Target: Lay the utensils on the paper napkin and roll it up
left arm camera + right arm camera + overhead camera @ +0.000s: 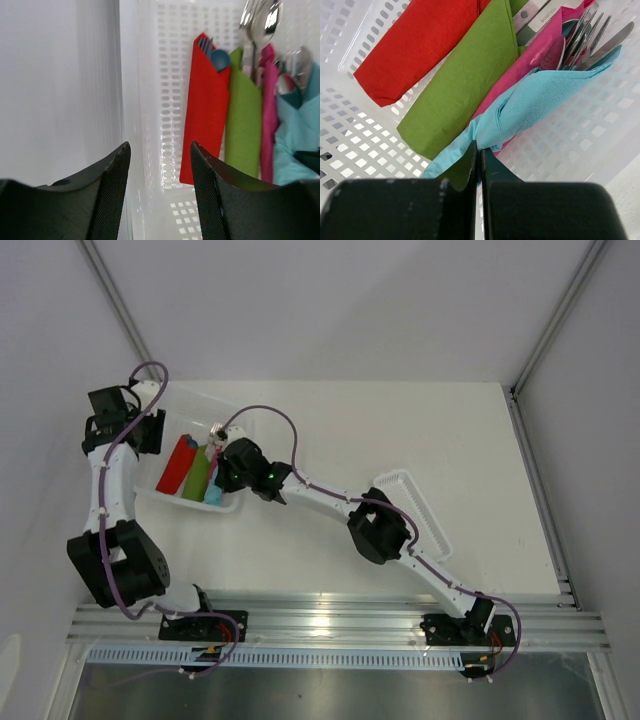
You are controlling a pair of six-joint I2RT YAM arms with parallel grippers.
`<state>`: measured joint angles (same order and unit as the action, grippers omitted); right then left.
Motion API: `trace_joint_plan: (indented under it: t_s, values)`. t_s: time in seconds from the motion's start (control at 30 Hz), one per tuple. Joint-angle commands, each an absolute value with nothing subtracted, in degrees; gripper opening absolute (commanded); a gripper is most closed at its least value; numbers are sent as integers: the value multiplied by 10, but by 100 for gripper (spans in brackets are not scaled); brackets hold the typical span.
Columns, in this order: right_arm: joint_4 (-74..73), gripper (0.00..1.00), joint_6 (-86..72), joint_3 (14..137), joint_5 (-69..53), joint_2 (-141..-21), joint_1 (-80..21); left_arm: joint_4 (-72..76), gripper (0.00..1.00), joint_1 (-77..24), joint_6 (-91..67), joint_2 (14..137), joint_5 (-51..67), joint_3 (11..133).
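The teal paper napkin is rolled around the silver utensils, whose tips poke out of its far end. It lies in a white perforated basket against the pink roll. My right gripper is shut on the napkin's near end. From above, the right gripper sits over the basket's right part, with the napkin just below it. My left gripper is open and holds nothing. The basket's wall shows in the gap between its fingers. The napkin lies at the right of that view.
Red, green and pink rolled napkins with cutlery lie side by side in the same basket. A second white perforated tray sits under the right arm. The table's left edge runs close beside the left gripper.
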<state>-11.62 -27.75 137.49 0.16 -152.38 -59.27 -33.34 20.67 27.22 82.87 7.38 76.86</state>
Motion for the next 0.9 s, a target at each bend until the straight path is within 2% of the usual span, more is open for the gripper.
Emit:
trace_joint_plan:
  t_s: [0.0,0.3,0.53,0.87]
  values:
    - [-149,0,-263,1368,-8,-1536,-599,-345,56,210,287,879,15,794]
    - [-153,0,-257,1367,-15,-1538,-598,-324,56,213,304,898,-31,778]
    - [-140,0,-258,1326,-11,-1527,-597,-370,56,207,293,835,48,805]
    - [-142,0,-253,1323,-7,-1525,-599,-366,56,207,301,825,36,817]
